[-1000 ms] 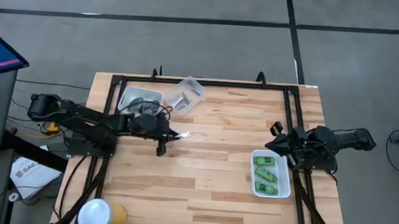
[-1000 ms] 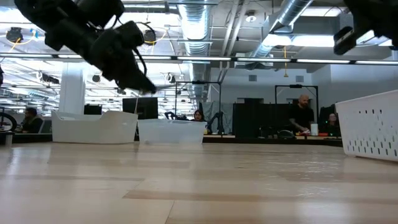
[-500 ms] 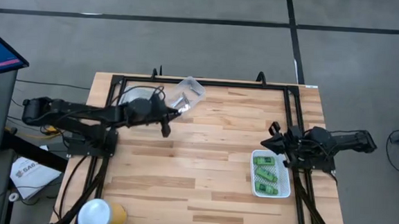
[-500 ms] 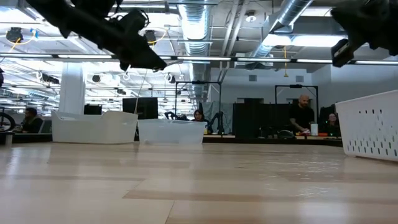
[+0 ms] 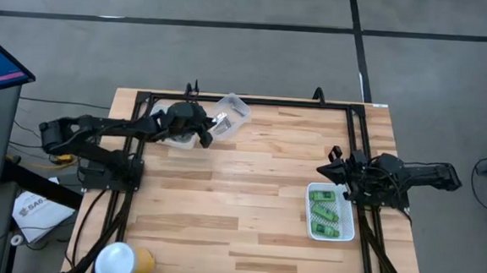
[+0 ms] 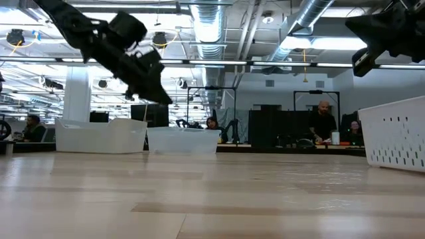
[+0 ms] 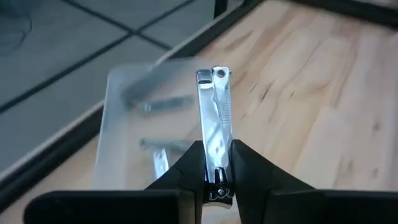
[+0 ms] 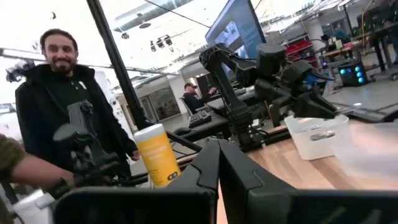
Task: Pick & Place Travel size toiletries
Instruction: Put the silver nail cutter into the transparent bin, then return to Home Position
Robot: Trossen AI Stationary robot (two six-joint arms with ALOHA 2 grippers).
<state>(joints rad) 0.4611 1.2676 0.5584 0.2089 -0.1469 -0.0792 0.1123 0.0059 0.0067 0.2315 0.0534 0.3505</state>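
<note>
My left gripper [image 5: 203, 136] hangs above the table's far left part, at the edge of a clear plastic tub [image 5: 230, 114], and is shut on a silver nail clipper [image 7: 214, 106]. In the left wrist view the clear tub [image 7: 140, 124] lies below the clipper, with silver grooming tools [image 7: 163, 148] on its floor. Three green bottles [image 5: 325, 211] lie in the white mesh basket [image 5: 349, 232] at the right. My right gripper [image 5: 333, 167] hovers shut just beyond that basket's far end. The white tub is partly hidden under my left arm. My left gripper pinches the nail clipper by one end [image 7: 215, 167] between its two fingers [image 7: 186, 171]. The clipper lies in line with the fingers and sticks out past their tips. It is lifted clear, its free end [image 7: 212, 76] over the tub.
A white tub [image 5: 162, 113] stands left of the clear one, under my left arm. A black frame rail [image 5: 254, 102] runs along the far edge. A yellow-and-white canister [image 5: 126, 263] stands off the near left corner. Bare wood [image 5: 240, 196] fills the middle. People are beyond the table.
My left gripper has carried the clipper from the table's left middle toward the far edge and now hangs at the clear tub, still shut on it. My right arm has kept nearly still.
</note>
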